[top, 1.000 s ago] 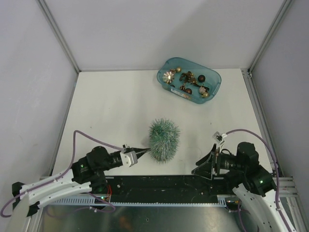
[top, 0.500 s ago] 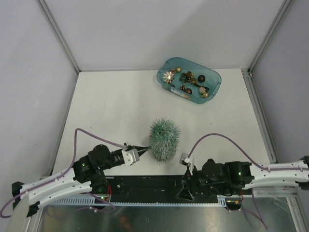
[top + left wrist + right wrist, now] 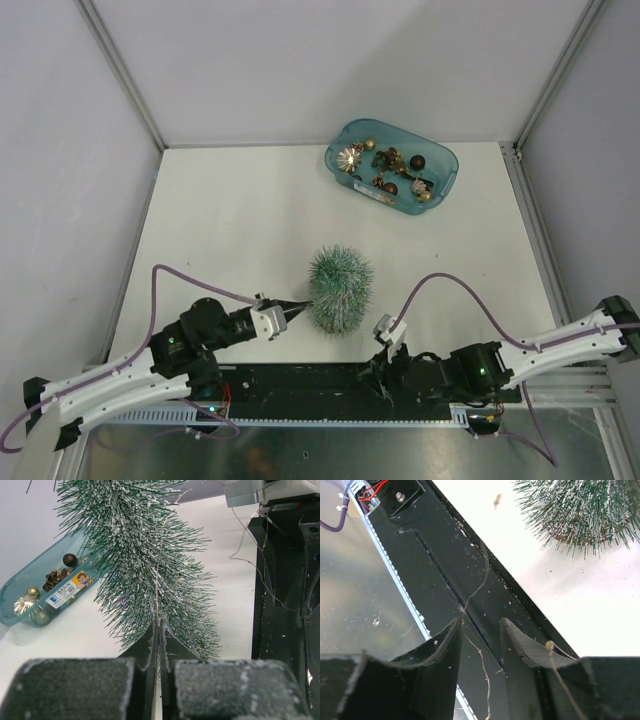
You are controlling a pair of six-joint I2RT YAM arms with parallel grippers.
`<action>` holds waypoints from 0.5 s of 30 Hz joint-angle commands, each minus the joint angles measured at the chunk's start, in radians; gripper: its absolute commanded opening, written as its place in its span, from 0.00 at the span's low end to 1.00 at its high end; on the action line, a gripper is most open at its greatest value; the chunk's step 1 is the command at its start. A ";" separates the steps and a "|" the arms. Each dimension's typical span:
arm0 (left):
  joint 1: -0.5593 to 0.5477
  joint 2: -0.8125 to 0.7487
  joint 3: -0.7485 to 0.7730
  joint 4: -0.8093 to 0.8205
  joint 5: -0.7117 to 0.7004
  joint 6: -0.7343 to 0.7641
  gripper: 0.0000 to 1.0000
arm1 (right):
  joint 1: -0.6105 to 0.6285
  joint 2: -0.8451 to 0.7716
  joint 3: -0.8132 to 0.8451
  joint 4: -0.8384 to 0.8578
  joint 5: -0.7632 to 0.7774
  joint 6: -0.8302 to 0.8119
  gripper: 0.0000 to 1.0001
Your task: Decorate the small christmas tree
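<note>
– Left gripper (image 3: 297, 309) is seen clamped flat, jaws together on a thin wire (image 3: 159, 575) at the left flank of the small christmas tree (image 3: 340, 290). Right gripper (image 3: 375, 372)?
– Narrowed to a half gap, nothing pinched. It is held over the black base plate (image 3: 300, 384), with a strand of the wire lying loose between the fingers (image 3: 440, 650).
– Change vs a second back?
– Right arm has been swung in from the right and laid low along the near edge. Jaws were spread wide then. Tree, left gripper and teal tray (image 3: 443, 188) are found unmoved.
– Tree position?
– Standing on the white table (image 3: 230, 220), centre-front. Tray is well apart at the back.
– View differences?
– Wire is resolved only by the wrist cameras, not from the top. Wood base (image 3: 565, 536) of the tree is shown by the right wrist only. Ornaments (image 3: 70, 560) in the tray are seen close by the left wrist.
</note>
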 commanded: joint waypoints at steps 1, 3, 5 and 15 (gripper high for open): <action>0.010 -0.012 0.044 0.024 0.020 -0.016 0.00 | 0.049 0.012 0.045 0.057 0.137 0.054 0.39; 0.010 -0.017 0.044 0.024 0.021 -0.014 0.00 | 0.078 0.036 0.050 0.080 0.165 0.065 0.37; 0.011 -0.019 0.044 0.024 0.022 -0.012 0.00 | 0.104 0.070 0.062 0.092 0.190 0.079 0.30; 0.015 -0.039 0.035 0.024 0.009 -0.031 0.00 | 0.349 0.192 0.239 -0.104 0.471 0.219 0.00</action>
